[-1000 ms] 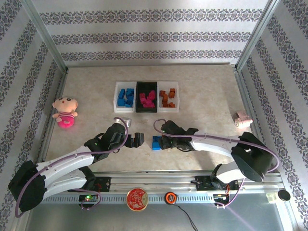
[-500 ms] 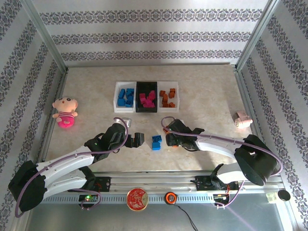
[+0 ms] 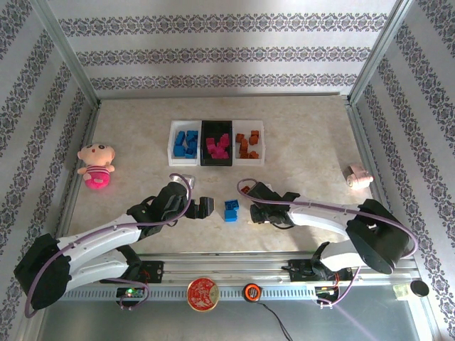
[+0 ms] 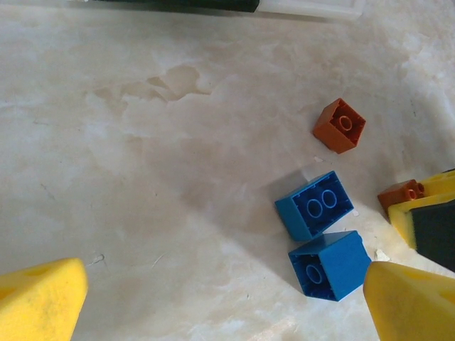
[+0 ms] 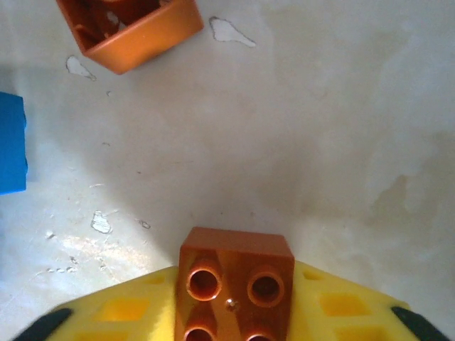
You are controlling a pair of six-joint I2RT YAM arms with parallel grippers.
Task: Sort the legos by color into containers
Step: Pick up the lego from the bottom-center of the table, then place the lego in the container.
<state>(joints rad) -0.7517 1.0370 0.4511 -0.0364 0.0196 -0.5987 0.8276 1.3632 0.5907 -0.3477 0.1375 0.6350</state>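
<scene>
Three containers [image 3: 170, 145] stand joined side by side at the far middle of the table [image 3: 306, 142], with legos [image 3: 186, 144] lying in each. Well in front of them a loose pair [image 3: 230, 210] of legos lies touching, one behind the other. A single lego [image 3: 244, 190] lies just behind and right of the pair. The left gripper [image 3: 206, 207] sits just left of the pair. The right gripper [image 3: 259, 212] sits just right of it, with a gripped lego [image 5: 234, 273] between its jaws. A doll [image 3: 96, 165] lies near the left edge and a roll [image 3: 357, 176] near the right edge.
</scene>
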